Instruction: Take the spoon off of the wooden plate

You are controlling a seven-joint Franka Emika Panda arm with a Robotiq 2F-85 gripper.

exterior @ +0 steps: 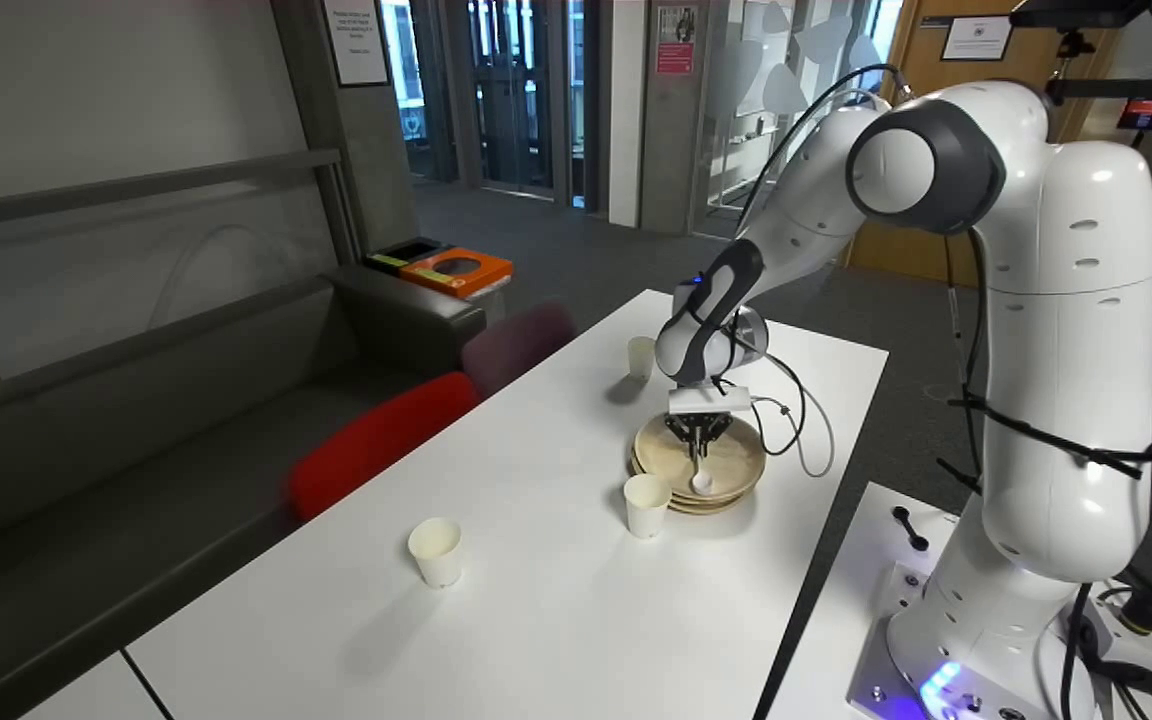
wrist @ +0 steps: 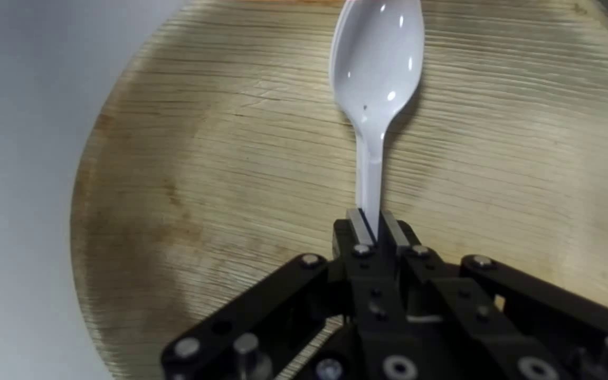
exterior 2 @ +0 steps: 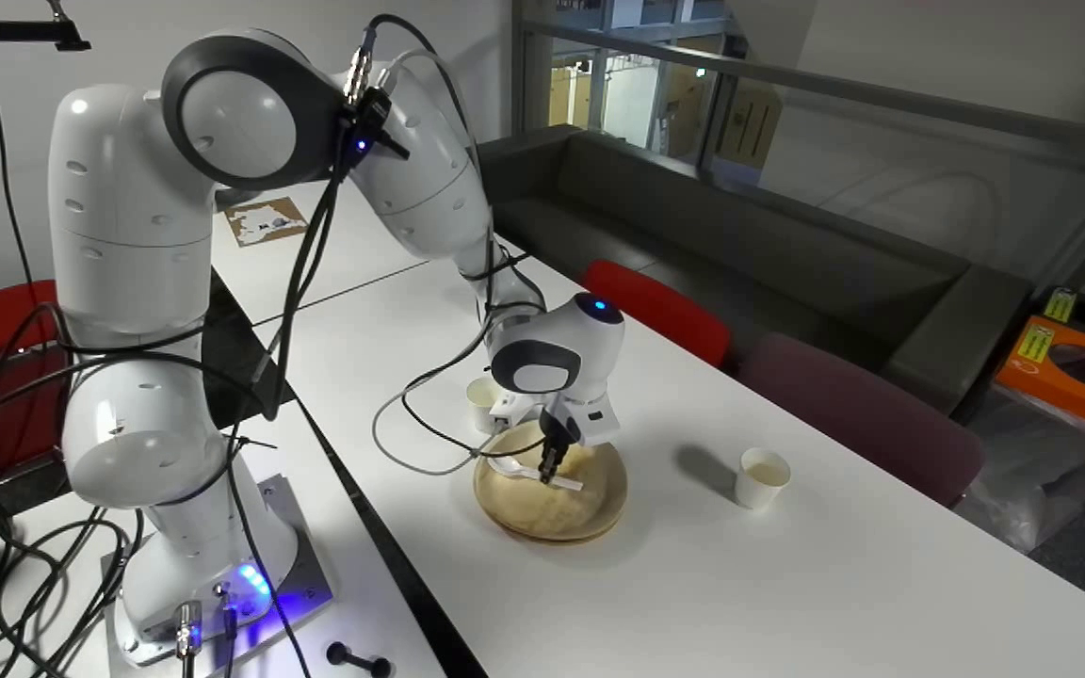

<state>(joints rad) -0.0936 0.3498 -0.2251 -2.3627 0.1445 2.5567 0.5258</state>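
As the hand point(wrist: 377, 229) is held over the wooden plate point(exterior 2: 552, 508), the spoon point(wrist: 379, 58) is gripped, caught right by the handle; its bowl is pointed away from the hand, hollow side up, within the plate's rim; glossy white is seen, dotted with glints; a second white edge is shown along one side.

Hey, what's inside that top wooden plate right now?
A white spoon, its handle clasped in the pincer. In the wrist view, the pincer covers the handle's end and part of the wooden plate; the spoon hides what's beneath it.
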